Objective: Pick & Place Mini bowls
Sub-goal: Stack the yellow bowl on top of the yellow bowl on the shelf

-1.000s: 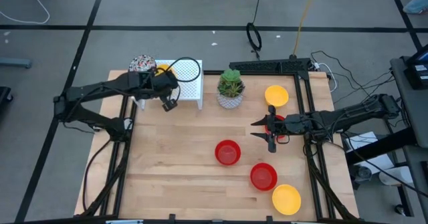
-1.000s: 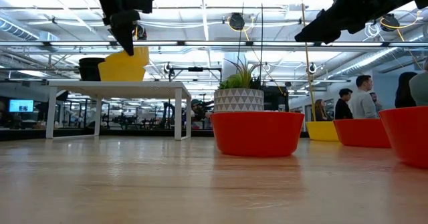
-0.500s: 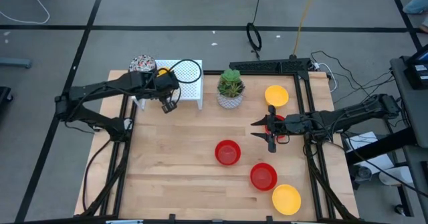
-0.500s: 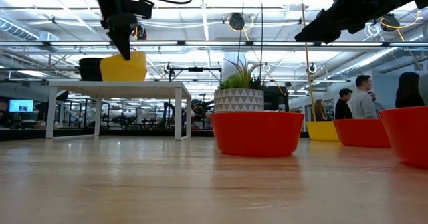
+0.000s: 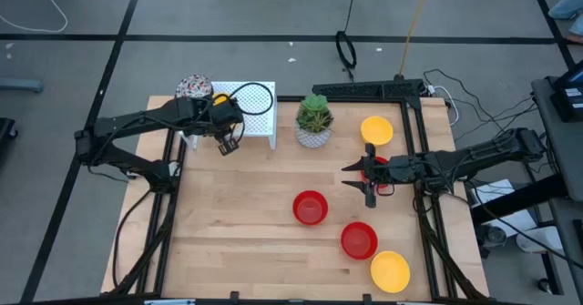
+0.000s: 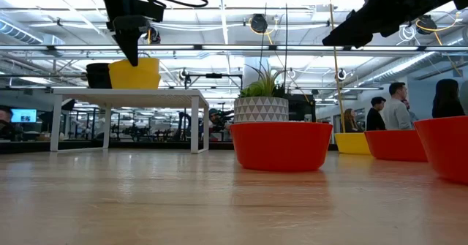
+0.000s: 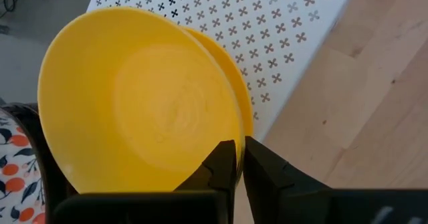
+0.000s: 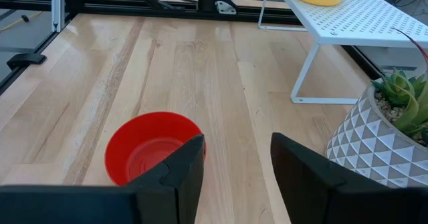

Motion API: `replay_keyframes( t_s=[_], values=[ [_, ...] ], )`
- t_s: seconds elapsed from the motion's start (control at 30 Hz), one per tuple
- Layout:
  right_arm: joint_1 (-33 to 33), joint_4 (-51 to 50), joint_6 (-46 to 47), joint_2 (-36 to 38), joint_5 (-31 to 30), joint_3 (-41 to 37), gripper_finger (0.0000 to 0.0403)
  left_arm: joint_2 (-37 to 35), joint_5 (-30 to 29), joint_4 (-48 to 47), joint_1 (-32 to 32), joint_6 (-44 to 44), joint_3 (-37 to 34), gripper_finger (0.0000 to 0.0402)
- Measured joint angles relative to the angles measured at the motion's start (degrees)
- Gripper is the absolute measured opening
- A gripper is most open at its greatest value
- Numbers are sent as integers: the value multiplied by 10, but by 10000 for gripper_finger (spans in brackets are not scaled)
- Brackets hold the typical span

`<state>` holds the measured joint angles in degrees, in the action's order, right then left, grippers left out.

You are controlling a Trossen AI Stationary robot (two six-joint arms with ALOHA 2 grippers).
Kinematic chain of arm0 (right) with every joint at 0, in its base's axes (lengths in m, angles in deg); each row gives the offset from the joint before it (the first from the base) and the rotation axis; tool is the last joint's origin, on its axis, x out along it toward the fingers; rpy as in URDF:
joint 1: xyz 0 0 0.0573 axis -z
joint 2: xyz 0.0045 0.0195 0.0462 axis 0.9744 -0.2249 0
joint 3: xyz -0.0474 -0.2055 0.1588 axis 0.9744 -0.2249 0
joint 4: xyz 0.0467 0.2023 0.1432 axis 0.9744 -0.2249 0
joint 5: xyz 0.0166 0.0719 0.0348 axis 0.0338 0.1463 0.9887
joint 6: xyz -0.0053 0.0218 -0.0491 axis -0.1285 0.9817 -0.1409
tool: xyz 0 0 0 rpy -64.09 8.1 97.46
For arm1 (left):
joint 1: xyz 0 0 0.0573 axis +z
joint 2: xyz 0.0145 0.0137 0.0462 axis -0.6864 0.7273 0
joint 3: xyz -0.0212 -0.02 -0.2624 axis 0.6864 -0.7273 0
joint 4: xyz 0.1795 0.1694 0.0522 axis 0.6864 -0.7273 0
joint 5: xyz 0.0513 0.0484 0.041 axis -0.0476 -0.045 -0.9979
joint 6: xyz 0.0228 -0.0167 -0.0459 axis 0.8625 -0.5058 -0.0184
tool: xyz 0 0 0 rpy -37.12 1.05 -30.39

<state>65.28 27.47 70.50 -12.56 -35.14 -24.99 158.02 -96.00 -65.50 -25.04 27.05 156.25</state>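
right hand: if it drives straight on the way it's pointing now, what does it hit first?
Probably the bare table top: the red bowl sits well below the open right hand, off to the left of its path. Depth is unclear, but straight ahead lies bare wood.

Pale wood-grain table point(image 5: 246, 241) — glossy plastic-looking yellow bowls point(image 7: 144, 103), perforated white metal rack point(image 8: 361, 17)

Stacked bowls point(image 5: 221, 96) on shelf point(image 5: 257, 114), plant point(image 5: 314, 121) beside it (right), other bowls point(image 5: 310, 207) scattered on table point(image 5: 237, 241)
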Motion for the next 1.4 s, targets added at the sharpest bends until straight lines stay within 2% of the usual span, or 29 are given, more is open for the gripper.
replay_keyframes(
  t_s=[0.4, 0.5, 0.83, 0.97, 1.13, 1.23, 1.4],
  values=[
    [0, 0, 0, 0, 0, 0, 160, 0, -2, 1, 0, -31, 0, 36],
    [0, 0, 0, 0, 0, 0, 160, 0, -2, 1, 0, -39, 0, 58],
    [0, 3, 0, 0, 0, 0, 160, 0, -3, 4, 0, -30, 0, 173],
    [0, 17, 15, 0, 1, 0, 160, -6, -2, 7, 0, -27, 0, 195],
    [0, 14, 63, 0, 1, 11, 160, -6, 14, 16, -1, -27, 0, 202],
    [-1, -51, 95, 0, 1, 45, 160, -6, 28, 21, -4, -32, 0, 202],
    [-26, -247, 207, -22, 11, 128, 160, -6, 45, 59, -21, -43, 0, 203]
  ],
)
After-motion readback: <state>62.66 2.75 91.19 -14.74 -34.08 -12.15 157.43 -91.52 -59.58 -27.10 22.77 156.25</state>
